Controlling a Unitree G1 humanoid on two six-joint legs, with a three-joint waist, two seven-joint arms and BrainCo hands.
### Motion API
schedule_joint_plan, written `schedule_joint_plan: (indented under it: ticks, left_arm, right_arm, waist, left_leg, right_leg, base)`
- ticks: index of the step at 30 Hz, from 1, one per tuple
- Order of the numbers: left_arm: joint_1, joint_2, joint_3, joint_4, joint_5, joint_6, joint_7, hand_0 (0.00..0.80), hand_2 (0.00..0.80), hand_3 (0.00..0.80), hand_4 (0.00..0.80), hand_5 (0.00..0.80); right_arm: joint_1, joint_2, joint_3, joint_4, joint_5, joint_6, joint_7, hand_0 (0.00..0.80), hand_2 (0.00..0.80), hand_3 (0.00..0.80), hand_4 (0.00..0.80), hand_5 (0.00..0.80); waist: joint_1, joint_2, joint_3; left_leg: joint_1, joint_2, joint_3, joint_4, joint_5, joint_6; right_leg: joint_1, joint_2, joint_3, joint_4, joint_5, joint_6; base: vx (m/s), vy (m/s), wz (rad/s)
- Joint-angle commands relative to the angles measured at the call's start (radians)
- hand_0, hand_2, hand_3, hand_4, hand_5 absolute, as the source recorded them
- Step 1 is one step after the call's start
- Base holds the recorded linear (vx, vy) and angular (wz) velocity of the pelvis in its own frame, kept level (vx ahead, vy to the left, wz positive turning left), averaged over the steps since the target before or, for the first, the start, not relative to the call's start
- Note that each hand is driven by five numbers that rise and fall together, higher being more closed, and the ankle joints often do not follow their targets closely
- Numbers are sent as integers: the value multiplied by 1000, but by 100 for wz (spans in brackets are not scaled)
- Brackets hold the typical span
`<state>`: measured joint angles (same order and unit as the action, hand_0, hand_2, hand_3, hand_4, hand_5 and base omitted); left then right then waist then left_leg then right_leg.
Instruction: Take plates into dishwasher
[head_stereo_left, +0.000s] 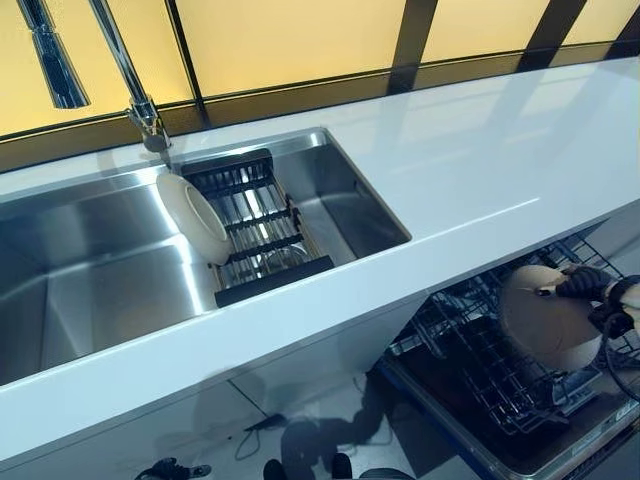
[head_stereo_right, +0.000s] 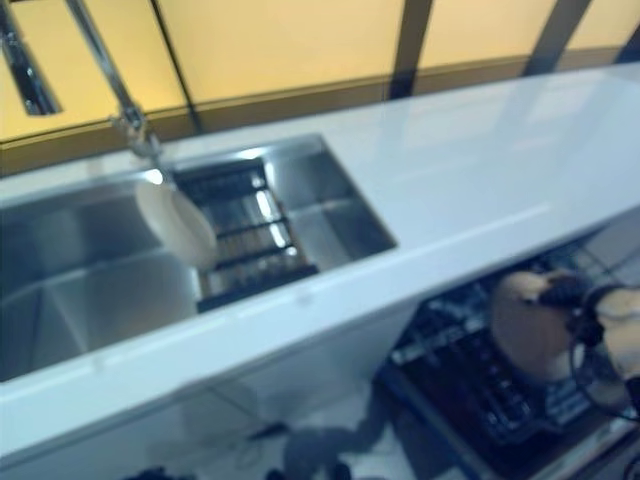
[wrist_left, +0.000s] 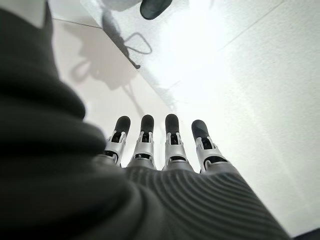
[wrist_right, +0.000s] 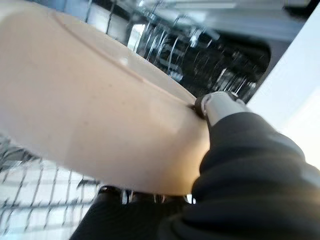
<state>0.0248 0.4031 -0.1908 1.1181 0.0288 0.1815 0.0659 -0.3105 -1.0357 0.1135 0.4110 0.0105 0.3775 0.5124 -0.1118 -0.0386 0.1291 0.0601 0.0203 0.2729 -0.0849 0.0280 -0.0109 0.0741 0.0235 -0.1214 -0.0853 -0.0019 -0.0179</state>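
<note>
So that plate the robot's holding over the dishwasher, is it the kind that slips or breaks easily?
Probably both. The plate looks rigid, glossy and ceramic-like, so it likely would chip or crack if it dropped onto the dishwasher rack. The right hand pinches only its rim, and a smooth glaze may slide in that hold. It probably weighs a fair bit for its size.

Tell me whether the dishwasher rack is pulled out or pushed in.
Pulled out: the wire dishwasher rack juts past the white countertop, under the beige plate.
</note>
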Motion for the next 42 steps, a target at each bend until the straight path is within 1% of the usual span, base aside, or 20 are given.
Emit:
schedule_joint_plan:
  ticks: [1,6,13,19,23,30,33,34,35,40,42]
  left_arm:
    - [-27,11,-4,31,32,6,4,0,0,0,0,0]
    - [-29,6,-9,28,34,2,6,0,0,0,0,0]
    - [-44,3,-25,21,23,4,7,0,0,0,0,0]
    - [-51,-7,-38,17,24,4,6,0,0,0,0,0]
    - [-49,-14,-47,19,27,0,11,0,0,0,0,0]
    - [-53,-12,-48,13,34,6,4,0,0,0,0,0]
    - [-54,-14,-49,9,32,7,7,0,0,0,0,0]
    - [-55,-16,-50,5,32,10,9,0,0,0,0,0]
    - [-55,-15,-48,4,32,11,9,0,0,0,0,0]
    - [-52,-10,-37,-1,32,12,6,0,0,0,0,0]
    - [-51,-8,-35,-3,35,17,4,0,0,0,0,0]
  right_arm:
    - [-86,22,52,37,-47,-36,-38,800,800,800,800,800]
    - [-92,68,81,83,-74,-39,-58,800,800,800,800,800]
    - [-112,132,142,165,-168,-56,-86,800,800,800,800,800]
    - [-129,187,174,247,-206,-49,-100,800,800,800,800,800]
    - [-133,216,186,305,-200,-39,-111,800,800,800,800,800]
    - [-127,229,184,366,-215,-60,-113,800,800,800,800,800]
    - [-129,225,184,360,-211,-50,-105,800,800,800,800,800]
    - [-130,223,183,352,-206,-34,-107,515,515,515,515,515]
    - [-127,220,177,349,-196,-28,-107,0,0,0,0,0]
    - [-114,190,147,298,-166,9,-84,0,0,0,0,0]
    - [-111,171,134,283,-146,14,-78,0,0,0,0,0]
  waist:
    - [43,-30,-32]
    - [53,-24,-29]
    - [66,-11,-23]
    - [79,2,-18]
    - [88,7,-17]
    - [94,15,-19]
    - [93,14,-17]
    - [92,15,-16]
    - [91,14,-16]
    - [85,4,-15]
    - [83,-1,-16]
  left_leg:
    - [56,36,-13,12,-68,-24]
    - [57,35,-19,12,-68,-25]
    - [54,34,-28,14,-66,-27]
    - [52,34,-38,15,-65,-28]
    - [53,34,-44,14,-64,-30]
    - [52,33,-49,13,-62,-30]
    - [52,33,-50,14,-62,-30]
    - [53,33,-51,12,-62,-31]
    - [53,33,-51,12,-61,-31]
    - [56,35,-50,11,-60,-31]
    - [58,35,-50,9,-61,-31]
  right_leg:
    - [-45,-97,-33,11,51,145]
    - [-41,-100,-40,10,51,146]
    - [-40,-106,-47,9,50,146]
    - [-35,-110,-55,7,50,145]
    - [-31,-112,-60,5,49,144]
    - [-30,-115,-65,2,50,144]
    - [-30,-115,-64,2,51,143]
    - [-30,-115,-63,2,51,142]
    - [-30,-115,-63,2,52,142]
    - [-30,-113,-60,4,52,142]
    - [-29,-111,-59,5,51,142]
  base:
    - [0,0,0]
    - [0,-1,2]
    - [-4,2,7]
    - [-6,1,4]
    - [0,1,6]
    - [2,5,6]
    - [0,0,0]
    - [0,0,0]
    - [0,0,0]
    - [0,0,0]
    - [0,0,0]
